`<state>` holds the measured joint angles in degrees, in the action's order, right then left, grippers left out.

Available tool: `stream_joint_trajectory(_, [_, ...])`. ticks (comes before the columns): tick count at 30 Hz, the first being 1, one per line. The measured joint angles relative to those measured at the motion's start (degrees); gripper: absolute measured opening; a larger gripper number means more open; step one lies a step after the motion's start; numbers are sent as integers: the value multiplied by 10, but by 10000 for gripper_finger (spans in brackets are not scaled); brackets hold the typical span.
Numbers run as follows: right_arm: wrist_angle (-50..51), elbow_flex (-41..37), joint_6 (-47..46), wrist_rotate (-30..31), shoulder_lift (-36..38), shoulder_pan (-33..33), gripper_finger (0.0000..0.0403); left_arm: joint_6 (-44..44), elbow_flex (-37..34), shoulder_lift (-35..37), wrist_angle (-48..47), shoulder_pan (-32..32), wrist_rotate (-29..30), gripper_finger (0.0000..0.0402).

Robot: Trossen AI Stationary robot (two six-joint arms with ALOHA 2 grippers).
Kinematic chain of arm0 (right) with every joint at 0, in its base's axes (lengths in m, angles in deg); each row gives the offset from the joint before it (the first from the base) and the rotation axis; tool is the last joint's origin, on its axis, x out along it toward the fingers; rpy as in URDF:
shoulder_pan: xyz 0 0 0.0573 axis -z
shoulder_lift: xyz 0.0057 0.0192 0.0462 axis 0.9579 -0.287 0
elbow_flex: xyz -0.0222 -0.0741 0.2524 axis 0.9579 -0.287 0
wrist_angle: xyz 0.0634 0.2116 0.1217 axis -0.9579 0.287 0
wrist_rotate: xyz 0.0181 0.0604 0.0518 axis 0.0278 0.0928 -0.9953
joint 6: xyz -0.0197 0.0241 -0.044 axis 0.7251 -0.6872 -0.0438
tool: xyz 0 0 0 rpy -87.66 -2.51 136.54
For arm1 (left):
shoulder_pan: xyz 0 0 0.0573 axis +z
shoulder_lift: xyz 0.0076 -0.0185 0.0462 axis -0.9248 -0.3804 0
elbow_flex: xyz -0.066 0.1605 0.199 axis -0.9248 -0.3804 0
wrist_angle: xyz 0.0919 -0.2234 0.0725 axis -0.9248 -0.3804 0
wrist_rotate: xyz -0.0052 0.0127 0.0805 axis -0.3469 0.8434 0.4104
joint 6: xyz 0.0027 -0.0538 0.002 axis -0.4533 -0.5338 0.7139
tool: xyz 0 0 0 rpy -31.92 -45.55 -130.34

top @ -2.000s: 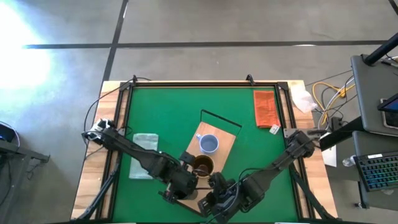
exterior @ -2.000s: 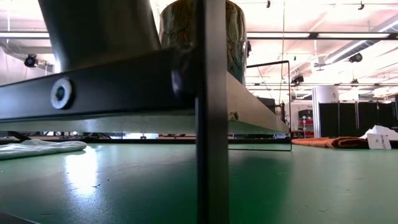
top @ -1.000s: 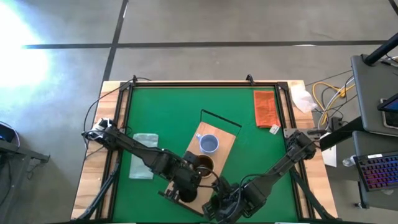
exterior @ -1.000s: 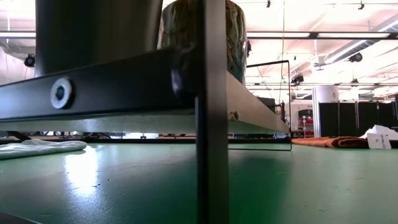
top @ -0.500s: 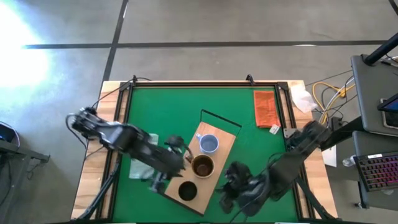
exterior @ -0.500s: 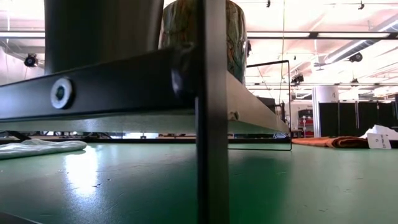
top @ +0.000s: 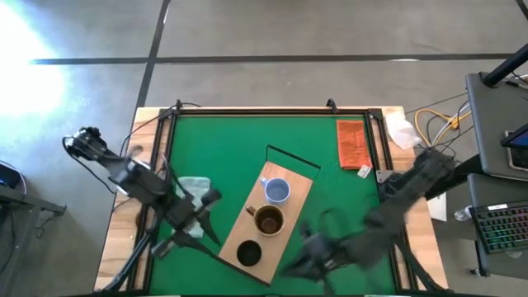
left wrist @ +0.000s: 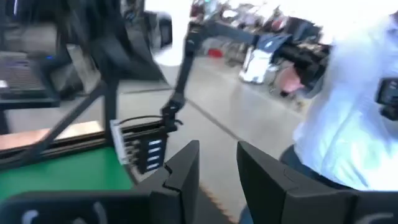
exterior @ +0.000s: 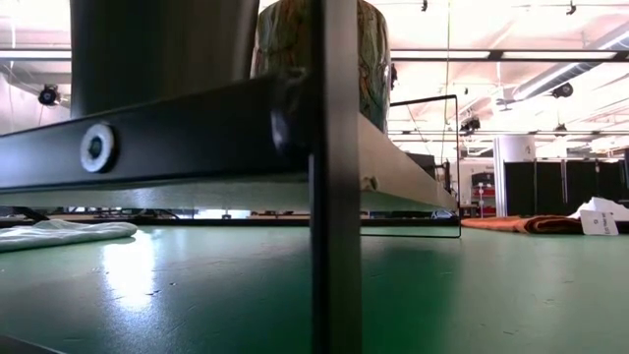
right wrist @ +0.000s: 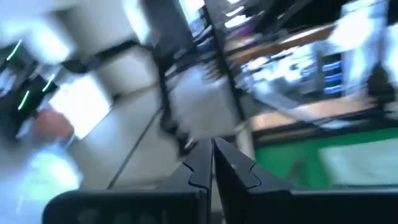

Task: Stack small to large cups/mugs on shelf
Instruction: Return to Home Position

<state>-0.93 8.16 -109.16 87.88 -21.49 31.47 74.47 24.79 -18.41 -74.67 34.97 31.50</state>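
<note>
The light-wood shelf (top: 290,188) lies slantwise on the green table. Three vessels stand on it in a row: the pale blue-white mug (top: 276,191) farthest, the brown mug (top: 268,221) in the middle, and the dark cup (top: 247,253) at the near end. In the low view the dark cup (exterior: 162,49) and the brown mug (exterior: 339,44) stand on the shelf's dark frame (exterior: 197,138). My left gripper (top: 206,200) is left of the shelf, open and empty, as its wrist view (left wrist: 217,168) shows. My right gripper (top: 299,261), blurred, is right of the shelf's near end, shut and empty (right wrist: 211,158).
A pale green cloth (top: 196,188) lies left of the shelf, partly under my left arm. An orange cloth (top: 351,142) with a small white tag (top: 364,171) lies at the far right. A person in a white top (left wrist: 354,130) shows beyond the table.
My left gripper has drawn away from the dark cup toward the table's left edge. The cup stays standing on the shelf's near end. My right gripper has risen from beside the shelf's near end, moving fast. The other two mugs have kept still.
</note>
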Motion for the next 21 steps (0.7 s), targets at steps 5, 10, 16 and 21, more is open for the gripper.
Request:
stream_joint_trajectory(5, [-194, -192, 57, -269, 56, 117, 9, 36, -139, 107, 141, 110, -46, 94])
stream_joint_trajectory(10, [-170, -326, 67, -348, 273, 263, 9, 49, -195, 220, 83, 273, -91, 94])
stream_joint_trajectory(16, [-151, -496, 95, -370, 450, 376, 9, 13, -320, 334, 82, 375, -101, 94])
stream_joint_trajectory(21, [-208, -628, 72, -407, 549, 396, 9, -5, -450, 380, 180, 378, -66, 94])
